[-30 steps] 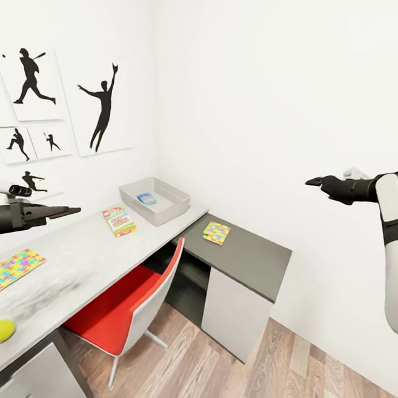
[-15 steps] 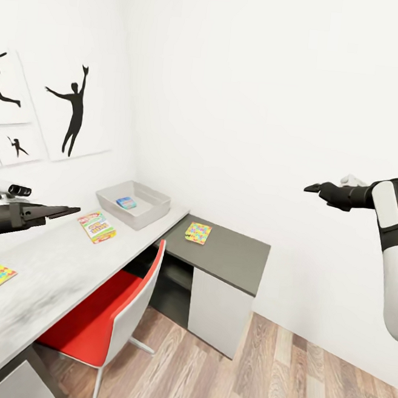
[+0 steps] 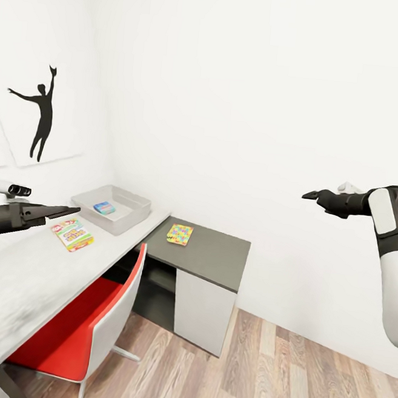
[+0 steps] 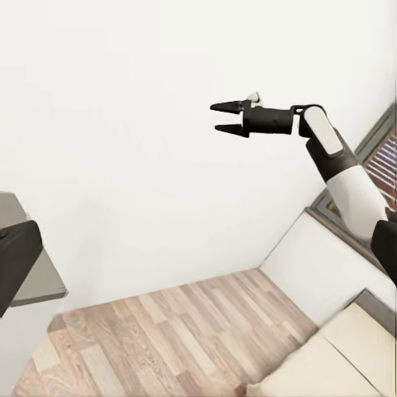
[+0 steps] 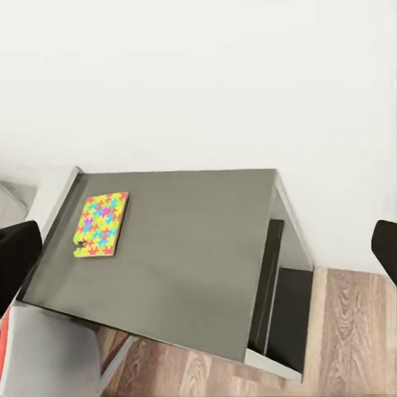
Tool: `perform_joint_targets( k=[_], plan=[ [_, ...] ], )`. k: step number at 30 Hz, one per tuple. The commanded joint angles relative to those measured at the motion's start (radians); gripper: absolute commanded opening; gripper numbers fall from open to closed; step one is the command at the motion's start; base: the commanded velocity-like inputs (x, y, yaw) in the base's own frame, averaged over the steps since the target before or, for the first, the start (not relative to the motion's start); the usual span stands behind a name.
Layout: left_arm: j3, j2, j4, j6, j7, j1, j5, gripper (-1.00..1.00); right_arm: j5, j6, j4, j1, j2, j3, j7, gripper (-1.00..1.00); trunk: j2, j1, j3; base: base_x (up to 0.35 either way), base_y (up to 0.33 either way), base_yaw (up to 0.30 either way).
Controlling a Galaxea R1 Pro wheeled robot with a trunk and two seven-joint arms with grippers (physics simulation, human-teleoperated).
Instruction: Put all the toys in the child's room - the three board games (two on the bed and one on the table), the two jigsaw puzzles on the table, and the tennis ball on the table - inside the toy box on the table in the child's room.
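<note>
**A:** Head view first. The toy box [image 3: 112, 207] sits at the far end of the pale table [image 3: 27, 280], against the wall, with a small blue board game [image 3: 104, 207] already lying inside it. Just beside the box, flat on the table, is the green-and-white board game [image 3: 72, 234] with the red band. One jigsaw puzzle [image 3: 179, 234] lies on the dark cabinet top, well apart from the box.

**B:** And the hands?

**A:** The left hand [image 3: 64, 211] hovers above the table with its fingers wide apart and nothing between them. The right hand [image 3: 310, 196] is out in open air by the wall, holding nothing that I can see.

**B:** Left wrist view?

**A:** It looks across the room at the right hand [image 4: 223, 117]: two dark fingers a little apart, empty. Wooden floor below, and a corner of the bed [image 4: 347, 356].

**B:** Right wrist view?

**A:** It looks down on the cabinet top, the jigsaw puzzle [image 5: 101, 223] lying flat near one corner.

**B:** How would that puzzle handle?

**A:** My guess: light, thin, fairly stiff, and hard to get under since it lies flush. I'd slide it to the cabinet edge, or pinch it across its short sides. The game box looks thicker, so squeezing its long edges should do.
</note>
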Motion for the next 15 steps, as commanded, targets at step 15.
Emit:
perform_joint_targets(
  k=[15],
  plan=[
    [0.000,-0.001,0.000,0.011,-0.004,-0.001,-0.001,1.00,0.012,-0.003,0.003,0.091,0.002,-0.003,0.009,1.00,-0.002,0.001,0.016,0.000,0.000,-0.220]
  ],
)
